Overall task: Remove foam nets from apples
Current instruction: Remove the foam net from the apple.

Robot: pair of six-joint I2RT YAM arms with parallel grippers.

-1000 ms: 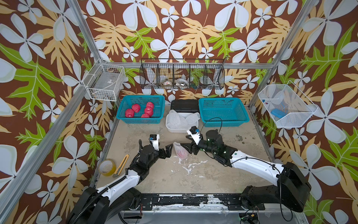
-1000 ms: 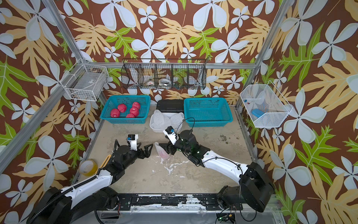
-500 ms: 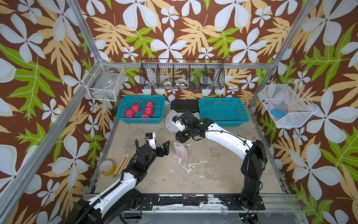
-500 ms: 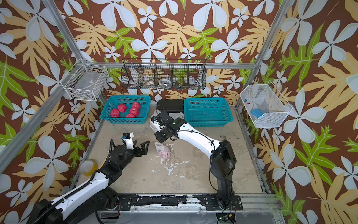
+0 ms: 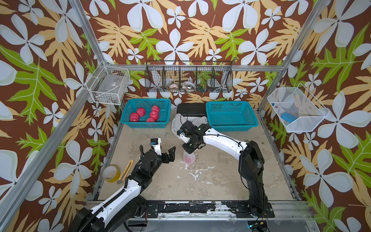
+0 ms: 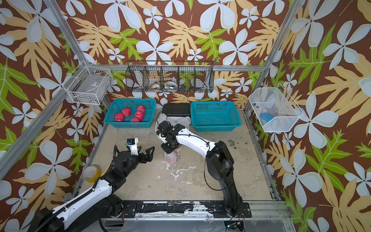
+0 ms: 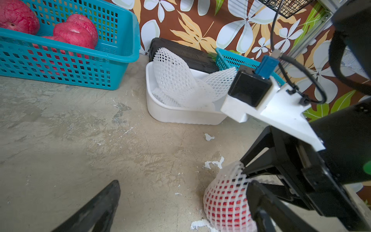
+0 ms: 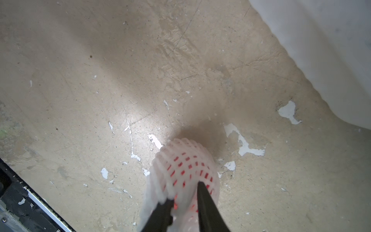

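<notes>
Right wrist, right claw (image 8: pixel 183 191) gripping foam net (image 8: pixel 180 158)

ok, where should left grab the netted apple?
Probably the round lower bulge of the netted apple, coming in level from the side of the left gripper. The right gripper covers its gathered top from above, leaving only the flanks free.

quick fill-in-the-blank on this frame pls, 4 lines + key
One teal basket holds ___ bare apples.
The other basket is ___.
The left tool is ___, holding nothing.
Loose nets lie in a ___ tub.
Missing: five; empty; open; white.
</notes>
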